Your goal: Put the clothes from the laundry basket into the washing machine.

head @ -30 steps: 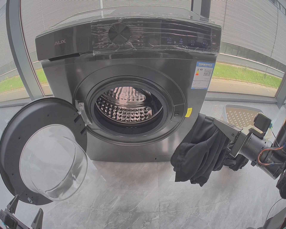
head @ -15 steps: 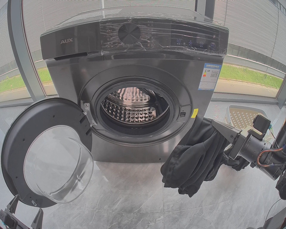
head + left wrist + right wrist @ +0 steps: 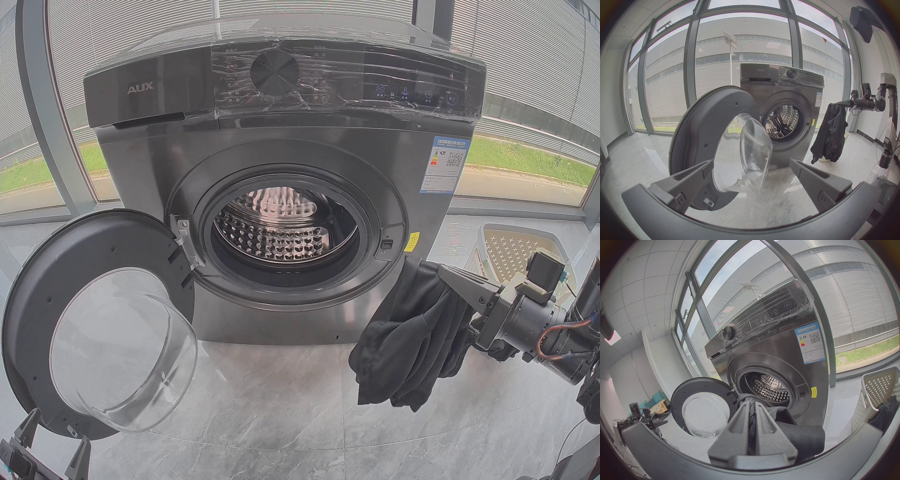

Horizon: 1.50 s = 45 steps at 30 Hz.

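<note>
The grey washing machine (image 3: pixel 281 131) stands ahead with its round door (image 3: pixel 100 312) swung wide to the left and the steel drum (image 3: pixel 284 228) exposed. My right gripper (image 3: pixel 447 275) is shut on a black garment (image 3: pixel 412 331), which hangs off the floor by the machine's lower right corner, right of the opening. In the right wrist view the fingers (image 3: pixel 752 415) pinch the black garment (image 3: pixel 800 433). The white laundry basket (image 3: pixel 519 250) sits behind that arm, with dark cloth (image 3: pixel 886 415) inside. My left gripper (image 3: pixel 53 444) rests low below the door, open and empty (image 3: pixel 753 175).
The open door (image 3: pixel 706 140) fills the space in front of the left gripper. Grey tiled floor (image 3: pixel 269 406) stretches before the machine. Glass window walls (image 3: pixel 531 94) and a steel post (image 3: pixel 37 106) stand behind it.
The head view has shifted, putting the machine a little further right. The right gripper sank slightly toward the machine, and the hanging garment swung left and back.
</note>
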Available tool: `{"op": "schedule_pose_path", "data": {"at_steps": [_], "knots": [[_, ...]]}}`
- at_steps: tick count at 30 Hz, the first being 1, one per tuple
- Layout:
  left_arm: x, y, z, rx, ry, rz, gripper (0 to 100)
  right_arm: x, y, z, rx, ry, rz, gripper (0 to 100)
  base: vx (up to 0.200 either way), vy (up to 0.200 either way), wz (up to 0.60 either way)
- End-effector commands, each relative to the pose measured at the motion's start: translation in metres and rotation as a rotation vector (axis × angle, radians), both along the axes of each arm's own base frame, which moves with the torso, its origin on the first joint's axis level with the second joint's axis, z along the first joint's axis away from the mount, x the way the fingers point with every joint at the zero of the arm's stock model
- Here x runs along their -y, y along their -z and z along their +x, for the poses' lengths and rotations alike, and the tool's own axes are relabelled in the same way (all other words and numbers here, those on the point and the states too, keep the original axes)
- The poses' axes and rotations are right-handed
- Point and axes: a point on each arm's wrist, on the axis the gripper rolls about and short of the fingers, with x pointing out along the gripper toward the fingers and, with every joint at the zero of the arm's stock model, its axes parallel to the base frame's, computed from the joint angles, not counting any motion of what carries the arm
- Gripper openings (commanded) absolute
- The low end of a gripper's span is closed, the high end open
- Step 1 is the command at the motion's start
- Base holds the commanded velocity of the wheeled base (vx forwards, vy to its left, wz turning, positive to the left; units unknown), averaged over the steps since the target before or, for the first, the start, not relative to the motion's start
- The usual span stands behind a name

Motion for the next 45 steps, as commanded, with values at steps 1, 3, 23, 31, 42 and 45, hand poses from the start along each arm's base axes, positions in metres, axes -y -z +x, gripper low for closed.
{"op": "schedule_pose_path", "data": {"at_steps": [1, 3, 23, 31, 42, 45], "knots": [[0.000, 0.005, 0.000, 0.002, 0.001, 0.001, 100, -0.001, 0.002, -0.001, -0.007, -0.008, -0.005, 0, 0.000, 0.000, 0.00], [0.000, 0.005, 0.000, 0.002, 0.001, 0.001, 100, -0.001, 0.002, -0.001, -0.007, -0.008, -0.005, 0, 0.000, 0.000, 0.00], [0.000, 0.005, 0.000, 0.003, 0.001, 0.003, 100, -0.006, 0.013, -0.011, -0.031, -0.053, -0.048, 0, 0.000, 0.000, 0.00], [0.000, 0.005, 0.000, 0.002, 0.001, 0.003, 100, -0.010, 0.015, -0.012, -0.028, -0.070, -0.061, 0, 0.000, 0.000, 0.00], [0.000, 0.005, 0.000, 0.004, 0.004, 0.032, 100, -0.012, 0.017, -0.014, -0.021, -0.088, -0.061, 0, 0.055, 0.000, 0.00], [0.000, 0.005, 0.000, 0.004, 0.004, 0.036, 100, -0.016, 0.017, -0.018, -0.019, -0.116, -0.060, 0, 0.000, 0.000, 0.00]]}}
